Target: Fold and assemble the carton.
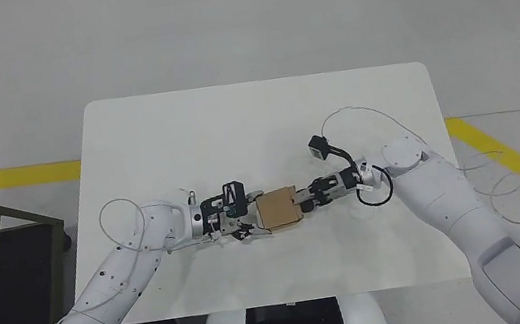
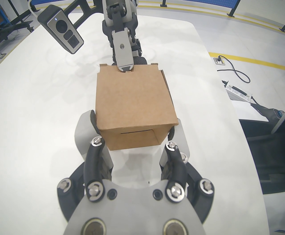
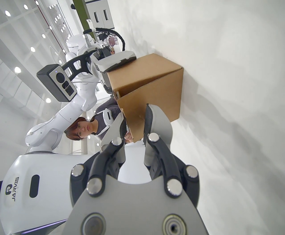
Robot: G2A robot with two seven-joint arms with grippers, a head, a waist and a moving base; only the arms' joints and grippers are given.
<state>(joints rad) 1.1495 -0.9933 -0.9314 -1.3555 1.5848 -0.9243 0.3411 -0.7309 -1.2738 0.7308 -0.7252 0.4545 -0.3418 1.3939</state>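
Two grippers on one carton (image 1: 278, 208). It is held over the white table (image 1: 185, 133), toward the near edge and roughly midway left to right, directly between the arms. The brown board is already squared up into a box shape.

Left gripper (image 2: 134, 130): at the carton's left end, jaws spanning the box's width, with its fingers (image 2: 92, 119) bearing on the two opposite side walls. Reads as clamped on the carton body. This end is open, and an inner panel (image 2: 135, 138) with a narrow slot shows inside the mouth.

Right gripper (image 3: 134, 125): at the right end, jaws part open around a thin cardboard edge, one finger on each side of the board. In the left wrist view it straddles the top edge of that end, where a small notch is cut.

Step in hand (judgement): the body is erected and held from the left end only, and the ends are not yet closed. At least the left mouth is unsealed. The state of the right end's flaps cannot be told.

Next move (judgement): one grip must stay firm to stop the box from skewing. The other should come round to a loose end flap and press it inward along its crease. The right jaws are still part open around a single thickness of board, so closing them needs gentle force or the edge will crumple.
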